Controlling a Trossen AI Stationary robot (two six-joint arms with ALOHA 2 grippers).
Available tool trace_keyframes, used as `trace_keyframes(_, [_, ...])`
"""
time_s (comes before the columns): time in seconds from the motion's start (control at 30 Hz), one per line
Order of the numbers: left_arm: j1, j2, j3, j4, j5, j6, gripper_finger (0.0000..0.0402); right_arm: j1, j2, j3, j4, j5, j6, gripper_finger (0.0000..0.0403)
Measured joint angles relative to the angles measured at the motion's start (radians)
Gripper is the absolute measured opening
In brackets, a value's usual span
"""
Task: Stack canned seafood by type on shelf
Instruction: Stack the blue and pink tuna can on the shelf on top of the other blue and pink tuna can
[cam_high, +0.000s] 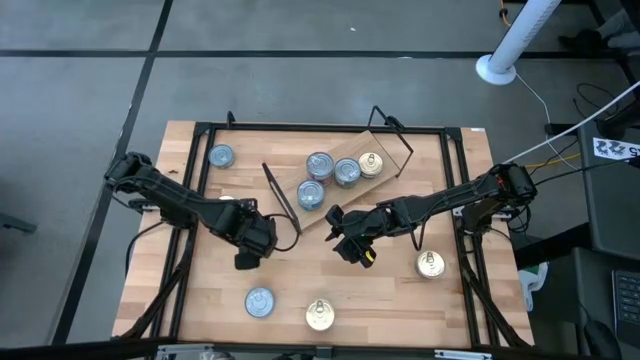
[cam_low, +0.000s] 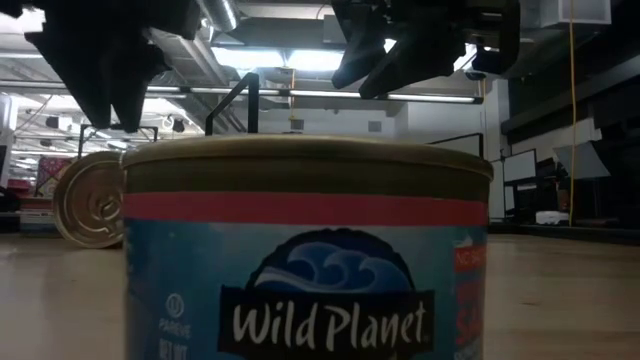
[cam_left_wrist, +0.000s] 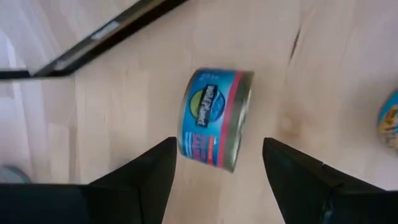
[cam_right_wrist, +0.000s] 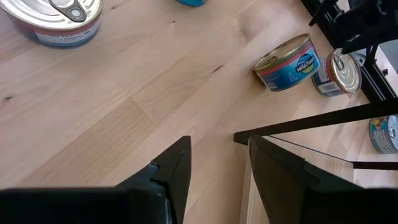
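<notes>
Wooden tabletop (cam_high: 200, 290) open between blue tin (cam_high: 259, 301), shelf (cam_high: 340, 190).

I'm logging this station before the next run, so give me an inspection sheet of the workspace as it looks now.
Surface: wooden tabletop, bare between tins.
Job's things: shelf askew, carrying four tins; loose tins at six spots around it.
Clutter: nothing seen.
Grippers: left gripper open above a blue tin; right gripper open, empty, beside the shelf.
Cables: cables off the table's right side.
Surroundings: white post, grey floor.
</notes>
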Motion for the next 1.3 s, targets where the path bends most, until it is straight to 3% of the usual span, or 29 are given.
trace_keyframes(0.67, [0.012, 0.002, -0.137, 0.056, -0.012, 0.024, 0.0235, 0.000, 0.000, 0.000, 0.000, 0.000, 0.000, 0.0163])
trace_keyframes(1.3, [0.072, 0.002, -0.188, 0.307, -0.014, 0.110, 0.0235, 0.000, 0.000, 0.000, -0.001, 0.000, 0.000, 0.0163])
